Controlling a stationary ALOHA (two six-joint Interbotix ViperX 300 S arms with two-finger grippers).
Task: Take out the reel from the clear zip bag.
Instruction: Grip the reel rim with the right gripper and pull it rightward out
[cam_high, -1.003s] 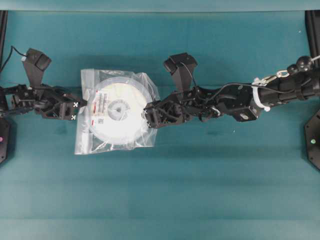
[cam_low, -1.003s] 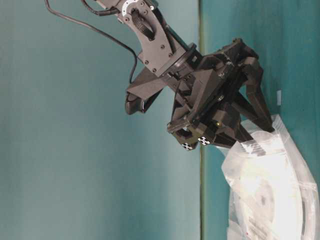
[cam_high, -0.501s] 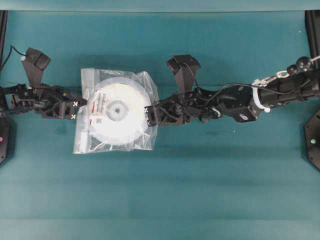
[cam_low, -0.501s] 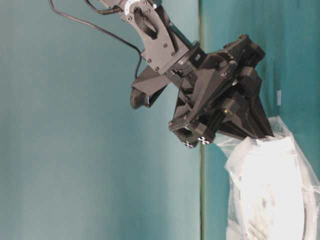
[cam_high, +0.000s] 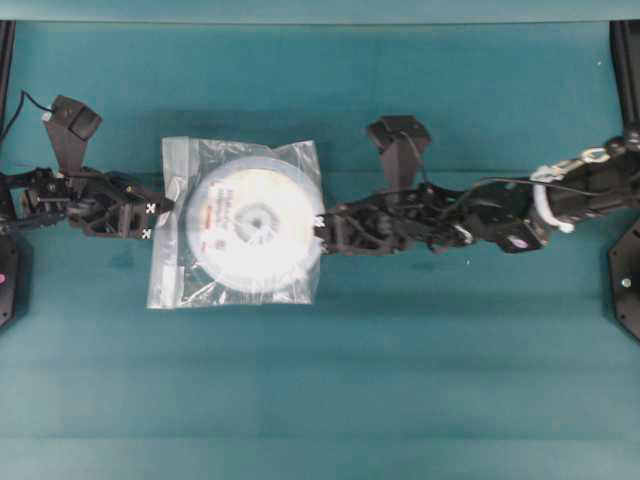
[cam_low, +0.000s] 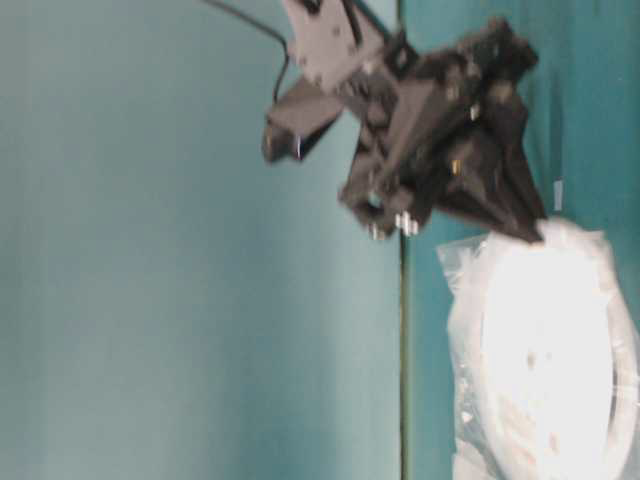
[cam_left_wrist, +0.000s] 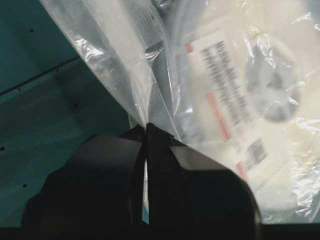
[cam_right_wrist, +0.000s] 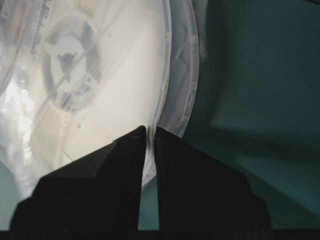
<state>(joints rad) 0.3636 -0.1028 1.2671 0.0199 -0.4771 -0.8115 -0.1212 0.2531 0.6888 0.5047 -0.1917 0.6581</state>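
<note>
Overhead view shows the left tool (cam_high: 150, 214) clenched on the limp, slippery bag (cam_high: 176, 282), the right tool (cam_high: 320, 234) gripping the stiff reel's (cam_high: 256, 225) rim.

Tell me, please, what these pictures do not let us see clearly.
- Label text on the reel: too small overhead, blurred in the left wrist view.
- Right tool in the table-level view: motion blur.
- Reel's lower part, table-level view: cut by the frame edge.
- Zip strip of the clear zip bag, open or sealed: crinkled plastic hides it.
</note>
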